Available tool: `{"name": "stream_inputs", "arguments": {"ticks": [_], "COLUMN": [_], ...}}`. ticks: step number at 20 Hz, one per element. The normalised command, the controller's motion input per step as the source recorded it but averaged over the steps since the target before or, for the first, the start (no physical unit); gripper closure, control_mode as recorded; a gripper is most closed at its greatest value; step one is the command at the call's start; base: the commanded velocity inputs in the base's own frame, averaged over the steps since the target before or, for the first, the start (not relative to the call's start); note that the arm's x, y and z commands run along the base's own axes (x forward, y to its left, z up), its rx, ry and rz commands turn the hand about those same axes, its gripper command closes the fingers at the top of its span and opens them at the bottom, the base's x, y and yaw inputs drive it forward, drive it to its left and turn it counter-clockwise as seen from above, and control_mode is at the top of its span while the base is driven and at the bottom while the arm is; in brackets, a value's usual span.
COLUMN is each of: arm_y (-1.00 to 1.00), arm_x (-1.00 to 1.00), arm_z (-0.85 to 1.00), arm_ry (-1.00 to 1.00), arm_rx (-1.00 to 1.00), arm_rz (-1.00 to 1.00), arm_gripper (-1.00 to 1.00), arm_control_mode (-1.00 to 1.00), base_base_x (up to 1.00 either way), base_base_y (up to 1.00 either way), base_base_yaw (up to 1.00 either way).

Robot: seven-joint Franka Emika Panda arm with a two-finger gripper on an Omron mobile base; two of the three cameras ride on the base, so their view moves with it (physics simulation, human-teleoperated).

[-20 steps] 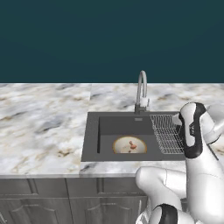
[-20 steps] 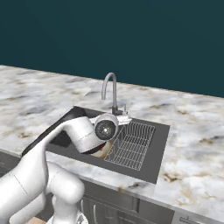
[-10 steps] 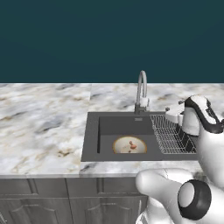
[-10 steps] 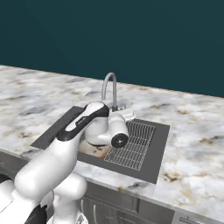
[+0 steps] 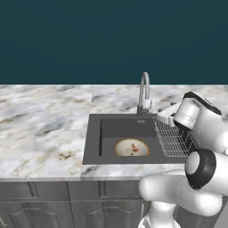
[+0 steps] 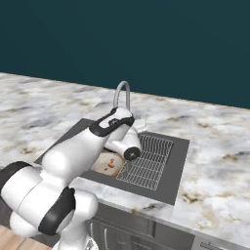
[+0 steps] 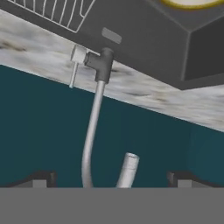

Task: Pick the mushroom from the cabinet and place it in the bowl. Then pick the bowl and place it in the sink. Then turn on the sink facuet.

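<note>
1. Faucet (image 7: 92, 131) lies directly ahead of the claw (image 7: 109, 179), its gooseneck running lengthwise between the spread tips (nothing pinched), with the small side lever (image 7: 75, 65) off to one side of the base block.
2. Bowl (image 5: 132, 147) sits in the sink (image 5: 91, 147) basin, holding the mushroom (image 5: 134, 146); turning on the water looks like the remaining step.
</note>
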Motion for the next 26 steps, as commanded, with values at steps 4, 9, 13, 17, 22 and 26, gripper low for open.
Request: {"name": "stream_inputs", "arguments": {"ticks": [4,9,13,17,22,26], "arm_y": [-0.05,-0.3,-0.44,-0.13,0.08,0.14], "arm_x": [0.47,0.38,0.13,0.04,0.3,0.38], "arm_z": [0.0,0.0,0.0,-0.14,-0.21,-0.1], "arm_ry": [0.18,0.1,0.0,-0.04,-0.11,-0.1], "arm_rx": [0.05,0.08,0.1,0.03,0.0,0.0], "arm_rz": [0.05,0.07,0.11,0.15,0.11,0.04], "arm_gripper": [-1.0,-1.0,-1.0,-1.0,-1.0,-1.0], "arm_control_mode": [-1.0,-1.0,-1.0,-1.0,-1.0,-1.0], "base_base_x": [0.0,0.0,0.0,0.0,0.0,0.0], "base_base_y": [0.0,0.0,0.0,0.0,0.0,0.0], "base_base_yaw": [0.0,0.0,0.0,0.0,0.0,0.0]}}
